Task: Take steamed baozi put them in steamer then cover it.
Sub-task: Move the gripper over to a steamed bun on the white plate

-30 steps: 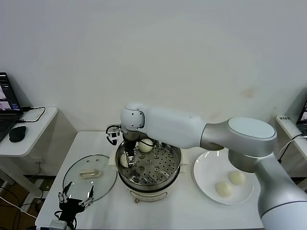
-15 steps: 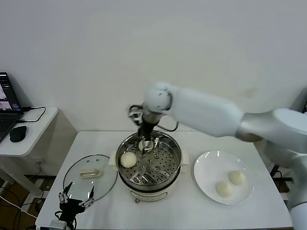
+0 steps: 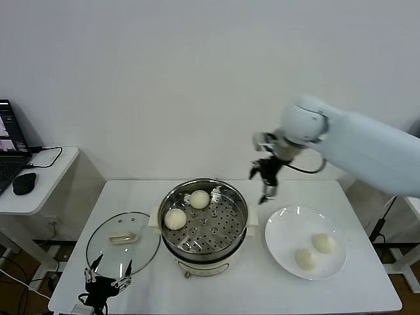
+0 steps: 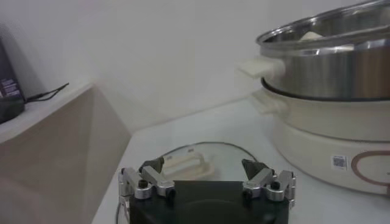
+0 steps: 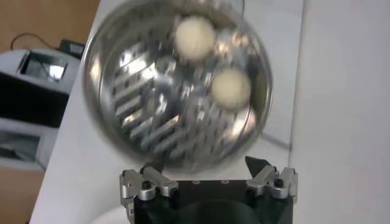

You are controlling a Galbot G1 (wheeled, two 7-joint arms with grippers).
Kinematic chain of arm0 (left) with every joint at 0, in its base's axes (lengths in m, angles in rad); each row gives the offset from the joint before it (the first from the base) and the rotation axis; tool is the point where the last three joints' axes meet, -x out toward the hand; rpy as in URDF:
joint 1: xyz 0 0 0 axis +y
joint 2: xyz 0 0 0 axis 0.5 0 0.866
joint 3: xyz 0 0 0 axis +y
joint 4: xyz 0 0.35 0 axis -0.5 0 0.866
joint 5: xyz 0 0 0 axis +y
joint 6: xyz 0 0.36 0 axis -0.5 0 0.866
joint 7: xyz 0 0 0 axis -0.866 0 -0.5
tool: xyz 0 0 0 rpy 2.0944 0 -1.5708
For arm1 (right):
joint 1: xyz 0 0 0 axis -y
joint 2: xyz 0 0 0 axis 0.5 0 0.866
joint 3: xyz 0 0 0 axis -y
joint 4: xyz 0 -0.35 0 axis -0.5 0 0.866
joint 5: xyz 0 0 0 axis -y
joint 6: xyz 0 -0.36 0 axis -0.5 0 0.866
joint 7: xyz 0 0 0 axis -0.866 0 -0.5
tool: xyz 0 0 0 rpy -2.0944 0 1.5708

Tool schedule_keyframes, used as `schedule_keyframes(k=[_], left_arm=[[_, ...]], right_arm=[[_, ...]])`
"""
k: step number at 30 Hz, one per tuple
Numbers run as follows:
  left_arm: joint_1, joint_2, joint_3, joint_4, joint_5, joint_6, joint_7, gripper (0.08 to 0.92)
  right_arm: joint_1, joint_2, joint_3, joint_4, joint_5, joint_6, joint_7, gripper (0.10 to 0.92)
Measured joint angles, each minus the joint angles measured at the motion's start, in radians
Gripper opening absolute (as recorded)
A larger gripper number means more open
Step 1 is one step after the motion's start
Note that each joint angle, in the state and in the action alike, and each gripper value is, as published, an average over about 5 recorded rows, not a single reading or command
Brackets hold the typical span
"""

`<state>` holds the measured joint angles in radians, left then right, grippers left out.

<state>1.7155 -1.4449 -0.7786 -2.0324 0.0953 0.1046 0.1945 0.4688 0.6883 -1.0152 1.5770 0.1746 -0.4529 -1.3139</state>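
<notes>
The steamer stands mid-table with two steamed baozi on its perforated tray, one at the left and one at the back. Two more baozi lie on the white plate to the right. My right gripper hangs open and empty in the air between the steamer's right rim and the plate. Its wrist view looks down on the steamer and both buns beyond the right gripper. My left gripper waits open at the table's front left.
The glass lid with its cream handle lies flat left of the steamer, just beyond the left gripper; the steamer's wall rises past the lid. A side table with a laptop and mouse stands far left.
My right arm rose out of the steamer and swung right toward the plate, empty. Both buns stay on the tray. The left arm has moved only slightly.
</notes>
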Motion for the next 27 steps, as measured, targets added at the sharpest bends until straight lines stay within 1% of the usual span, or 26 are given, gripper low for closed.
schedule_keyframes(k=[6, 12, 20, 27], left_arm=[[0.0, -0.01, -0.005, -0.004, -0.004, 0.006, 0.009, 0.823], [0.01, -0.013, 0.001, -0.002, 0.005, 0.009, 0.014, 0.823], [0.02, -0.015, -0.002, 0.0, 0.017, 0.009, 0.014, 0.823], [0.029, -0.022, -0.001, 0.0, 0.027, 0.008, 0.016, 0.823]], right_arm=[[-0.106, -0.124, 0.046, 0.043, -0.094, 0.08, -0.018, 0.823], [-0.26, -0.186, 0.128, 0.053, -0.176, 0.123, -0.027, 0.822], [-0.424, -0.216, 0.215, 0.05, -0.252, 0.154, -0.033, 0.823], [-0.532, -0.196, 0.275, 0.012, -0.315, 0.168, -0.017, 0.823]])
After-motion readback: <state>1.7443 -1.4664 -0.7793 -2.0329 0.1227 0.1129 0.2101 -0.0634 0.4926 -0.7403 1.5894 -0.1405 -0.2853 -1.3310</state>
